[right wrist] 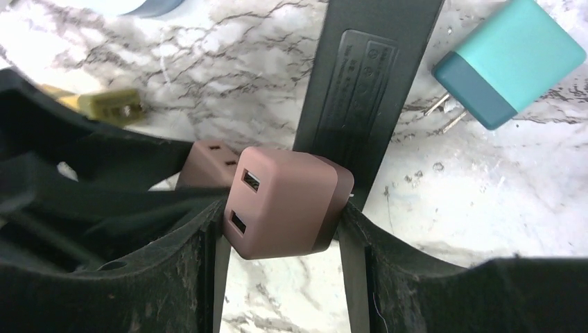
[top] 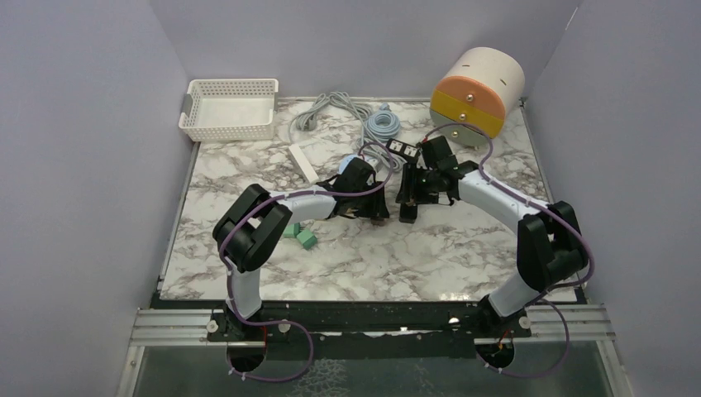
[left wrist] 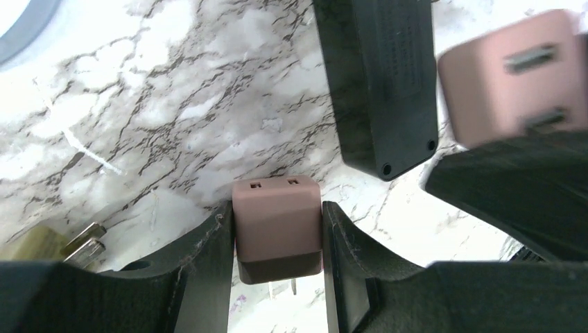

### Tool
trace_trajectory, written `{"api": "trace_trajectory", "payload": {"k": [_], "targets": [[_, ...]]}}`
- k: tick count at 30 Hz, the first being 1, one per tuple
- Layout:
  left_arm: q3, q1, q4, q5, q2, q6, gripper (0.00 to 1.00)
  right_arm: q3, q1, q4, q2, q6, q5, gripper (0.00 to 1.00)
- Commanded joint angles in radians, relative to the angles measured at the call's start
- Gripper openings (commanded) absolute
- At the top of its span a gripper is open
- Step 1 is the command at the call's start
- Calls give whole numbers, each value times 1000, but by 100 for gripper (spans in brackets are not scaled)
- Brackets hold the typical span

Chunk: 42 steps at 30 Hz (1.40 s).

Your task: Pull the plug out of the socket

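Observation:
My left gripper (left wrist: 276, 208) is shut on a pink-brown USB charger plug (left wrist: 277, 229). Its bare prongs show beneath it, above the marble table. The black power strip (left wrist: 378, 83) lies just right of it, also visible in the top view (top: 408, 217). My right gripper (right wrist: 281, 211) is shut on a second pink plug (right wrist: 288, 201), held up in the air, clear of the strip (right wrist: 360, 83). Its prongs are not in a socket. In the top view the left gripper (top: 376, 207) and right gripper (top: 416, 192) meet at the strip.
A teal plug (right wrist: 509, 62) and an olive plug (right wrist: 104, 104) lie loose on the table. A white basket (top: 231, 107), grey cables (top: 331, 107), a coiled cable (top: 382, 124), a white strip (top: 302, 161), green blocks (top: 302, 236) and a round drawer unit (top: 478, 87) stand around.

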Motion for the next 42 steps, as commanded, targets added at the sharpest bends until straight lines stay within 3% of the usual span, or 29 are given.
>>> {"api": "trace_trajectory", "payload": {"k": [1,4,10,13,15,19,21,25,28,40,42], "targets": [[6,-3,-70,-61,-35,-25,0,83,70,-121,-83,-83,62,39],[-23,-1,-103,-120,-64,-46,0,84,153,-133,-75,-57,45,39],[-59,10,-130,-181,-85,-88,18,-12,266,-74,-6,30,-1,41],[-94,22,-116,-192,-126,-115,35,-50,281,-67,1,58,7,45],[-114,30,-101,-194,-155,-125,47,-53,281,-74,-25,61,32,57],[-120,35,-84,-176,-178,-131,84,-27,265,-85,-95,35,120,98],[-112,35,-79,-167,-215,-131,97,-24,199,-85,-138,19,125,100],[-97,36,-81,-164,-253,-127,99,-70,-30,-49,-209,-9,79,96],[-87,38,-84,-161,-279,-122,99,-43,-129,-77,-146,-33,95,94],[-59,55,-138,-190,-393,-83,99,156,-162,-78,194,-47,230,86],[-72,72,-143,-196,-419,-71,99,168,-171,-77,219,-53,246,81]]}}
